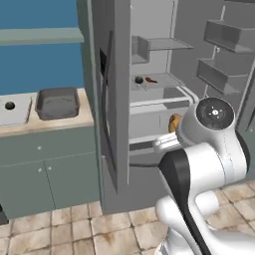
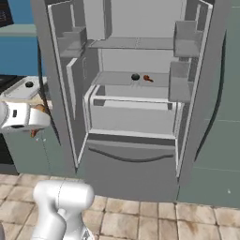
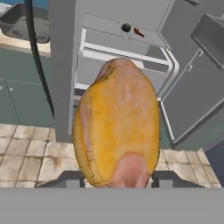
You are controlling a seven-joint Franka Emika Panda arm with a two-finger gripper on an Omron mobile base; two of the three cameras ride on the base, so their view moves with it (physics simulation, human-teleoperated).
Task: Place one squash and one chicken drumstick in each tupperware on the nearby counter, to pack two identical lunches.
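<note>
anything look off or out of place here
The fridge stands wide open, with a squash and a thin drumstick loose on its shelf. The gripper is shut on the plump drumstick. Nothing looks spilled or damaged.

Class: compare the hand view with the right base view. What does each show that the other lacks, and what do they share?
Hand view: the dark tupperware on the counter.
Right base view: a squash lying in the pale tupperware.
Both: the golden drumstick clamped in the gripper, plus a second squash and the thin drumstick on a fridge shelf.
</note>
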